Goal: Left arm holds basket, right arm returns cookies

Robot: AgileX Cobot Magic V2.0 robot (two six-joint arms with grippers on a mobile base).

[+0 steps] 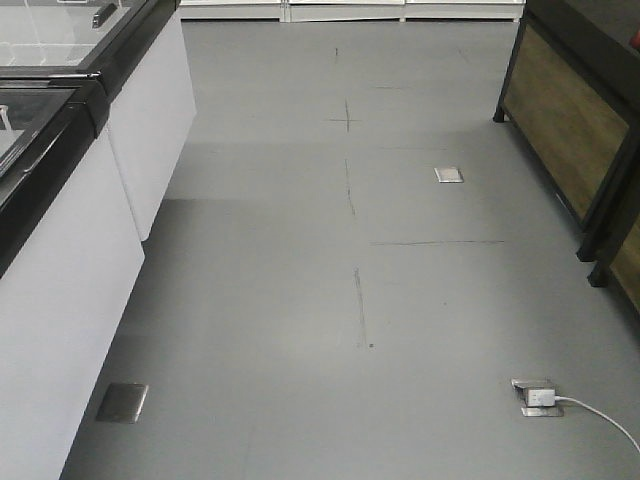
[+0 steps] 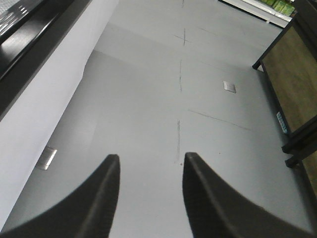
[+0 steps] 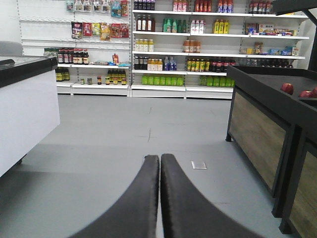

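The basket and the cookies are out of view in every frame. In the left wrist view my left gripper [image 2: 150,157] stands open above bare grey floor, nothing between its two black fingers. In the right wrist view my right gripper [image 3: 160,157] is shut, its two black fingers pressed together with nothing held, pointing down the aisle toward the shelves. Neither arm shows in the front view.
White chest freezers with black rims [image 1: 70,200] line the left side. A dark wooden produce stand [image 1: 575,110] with red apples [image 3: 287,88] stands on the right. Stocked shelves [image 3: 198,44] close the far end. Metal floor plates [image 1: 449,174] and a cabled floor socket [image 1: 538,397] lie on the grey floor.
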